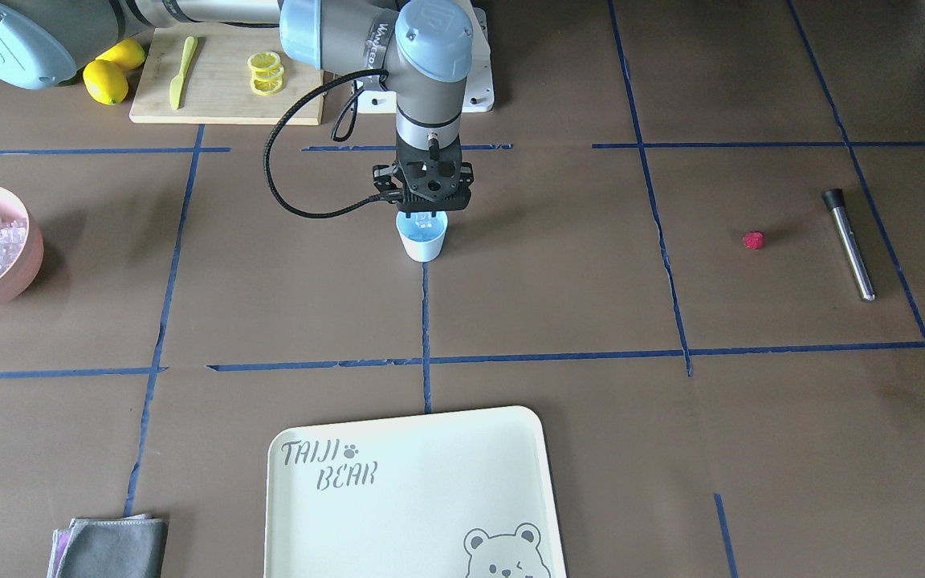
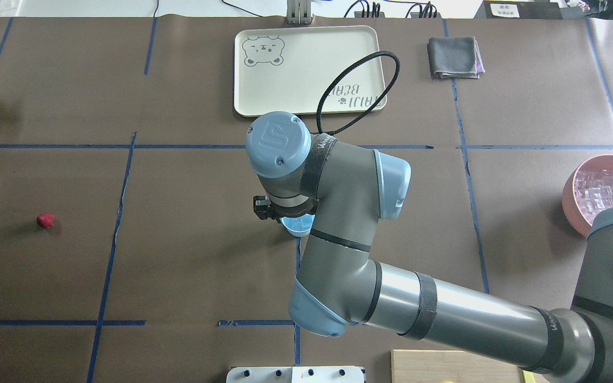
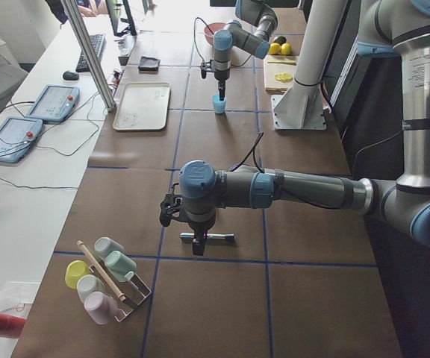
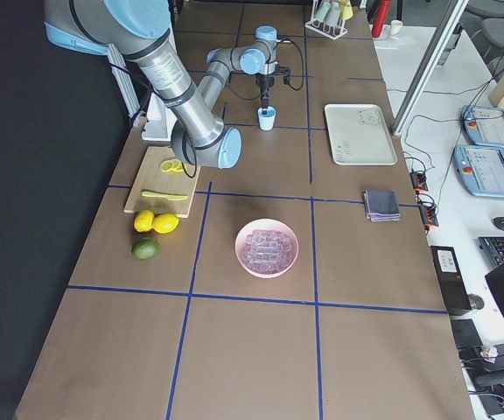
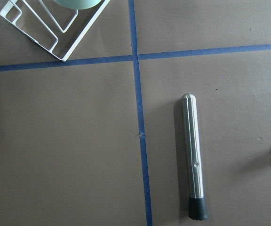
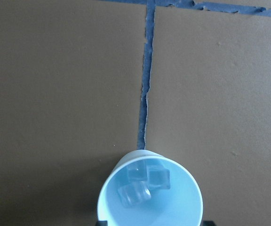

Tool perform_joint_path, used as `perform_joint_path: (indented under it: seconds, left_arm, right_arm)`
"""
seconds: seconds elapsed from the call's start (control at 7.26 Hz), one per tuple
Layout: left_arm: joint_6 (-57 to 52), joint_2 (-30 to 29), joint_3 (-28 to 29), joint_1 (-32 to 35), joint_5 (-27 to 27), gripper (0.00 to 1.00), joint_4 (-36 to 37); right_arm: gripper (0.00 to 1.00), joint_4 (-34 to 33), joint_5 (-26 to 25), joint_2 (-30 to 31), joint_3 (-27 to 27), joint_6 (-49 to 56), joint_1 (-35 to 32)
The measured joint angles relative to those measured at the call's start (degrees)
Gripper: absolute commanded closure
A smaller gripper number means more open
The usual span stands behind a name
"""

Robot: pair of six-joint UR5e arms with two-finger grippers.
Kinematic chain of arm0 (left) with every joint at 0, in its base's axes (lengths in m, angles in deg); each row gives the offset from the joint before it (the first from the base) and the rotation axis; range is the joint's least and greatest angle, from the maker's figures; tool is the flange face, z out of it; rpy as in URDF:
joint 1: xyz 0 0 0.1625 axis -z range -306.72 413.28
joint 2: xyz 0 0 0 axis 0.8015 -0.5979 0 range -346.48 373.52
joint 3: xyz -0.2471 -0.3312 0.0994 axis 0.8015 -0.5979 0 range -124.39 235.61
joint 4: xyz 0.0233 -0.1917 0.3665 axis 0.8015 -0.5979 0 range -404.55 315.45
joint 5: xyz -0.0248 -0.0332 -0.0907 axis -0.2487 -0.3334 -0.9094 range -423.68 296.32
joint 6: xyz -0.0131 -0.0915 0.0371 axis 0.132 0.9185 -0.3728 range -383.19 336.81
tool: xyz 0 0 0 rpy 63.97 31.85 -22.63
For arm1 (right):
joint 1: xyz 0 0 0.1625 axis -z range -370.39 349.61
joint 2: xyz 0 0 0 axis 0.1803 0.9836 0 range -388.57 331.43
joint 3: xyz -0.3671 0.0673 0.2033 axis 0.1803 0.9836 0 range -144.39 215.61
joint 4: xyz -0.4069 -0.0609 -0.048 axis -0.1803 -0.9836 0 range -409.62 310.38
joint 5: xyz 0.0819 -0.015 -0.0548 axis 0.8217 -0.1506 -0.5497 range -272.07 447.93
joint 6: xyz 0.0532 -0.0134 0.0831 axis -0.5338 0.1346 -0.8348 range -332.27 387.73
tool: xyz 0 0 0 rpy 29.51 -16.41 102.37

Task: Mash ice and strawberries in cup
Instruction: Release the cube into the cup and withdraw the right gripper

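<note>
We're plainly in a robotics lab, not a kitchen: two grey-and-blue robot arms (image 3: pixel 297 190) work a brown-papered table (image 1: pixel 559 449) gridded with blue tape (image 1: pixel 559 354), with teach pendants (image 3: pixel 51 103), a keyboard (image 3: pixel 95 51) and trailing cables (image 3: pixel 73 142) on the white bench (image 3: pixel 21 201) alongside.

grey tube arms (image 2: pixel 471 314) with pale blue round joint caps (image 2: pixel 279 142); a black braided cable (image 1: pixel 266 164) loops at the wrist's nine o'clock.

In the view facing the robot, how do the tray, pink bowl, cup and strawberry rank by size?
1. Tray, though it is nearest the camera and cut off below.
2. Pink bowl, partly out of frame.
3. Cup.
4. Strawberry, by far the smallest.
</note>
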Motion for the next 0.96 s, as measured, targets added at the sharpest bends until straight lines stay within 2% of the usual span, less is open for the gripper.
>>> perform_joint_path:
  seconds: [0.14, 0.41, 0.55, 0.96]
  left_arm:
    - [0.0, 0.1, -0.3, 0.0, 0.0, 0.0, 0.0]
    - [0.1, 0.5, -1.1, -0.1, 0.2, 0.0, 0.1]
    - [0.2, 0.5, -1.0, -0.1, 0.4, 0.0, -0.1]
    - [0.4, -0.4, 0.2, -0.2, 0.5, 0.0, -0.7]
  right_arm:
    - [0.01, -0.1, 0.2, 0.3, -1.4, 0.1, -0.5]
    - [0.01, -0.3, 1.4, 3.2, -4.3, 4.0, -5.6]
    - [0.01, -0.2, 4.0, 5.5, -4.9, 9.6, -10.1]
    - [0.01, 0.0, 16.9, 15.2, -7.8, 32.1, -28.0]
